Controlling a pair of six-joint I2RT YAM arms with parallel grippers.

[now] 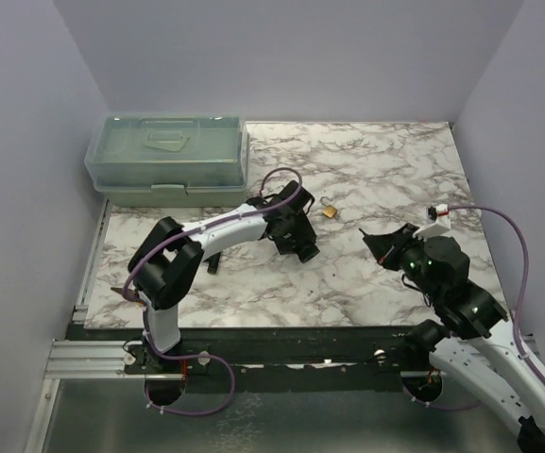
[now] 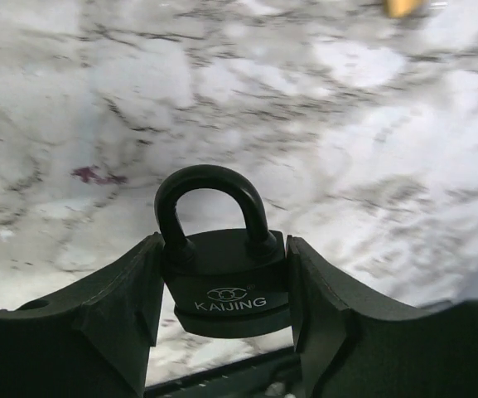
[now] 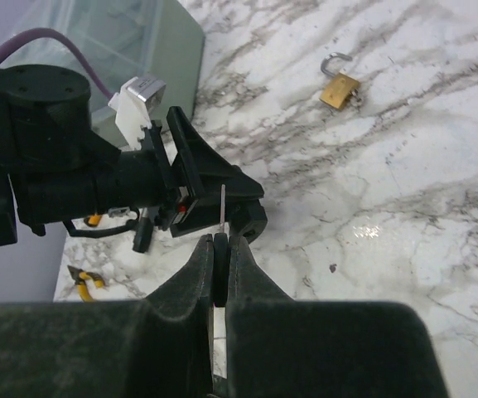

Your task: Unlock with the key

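Note:
A black padlock (image 2: 226, 278) marked KAIJING sits upright between the two fingers of my left gripper (image 2: 224, 245), which is shut on its body, shackle pointing away. In the top view the left gripper (image 1: 302, 247) hovers over the middle of the marble table. My right gripper (image 3: 220, 242) is shut on the key (image 3: 222, 214). Its round black head is pinched between the fingertips and the thin metal blade sticks out towards the left gripper (image 3: 214, 195), a short gap away. In the top view the right gripper (image 1: 379, 244) is to the right of the left one.
A small brass padlock (image 1: 330, 209) with its shackle swung open lies on the marble behind the grippers. A green-tinted plastic box (image 1: 168, 156) stands at the back left. A black T-shaped piece (image 1: 213, 261) and yellow-handled pliers (image 3: 81, 282) lie near the left arm.

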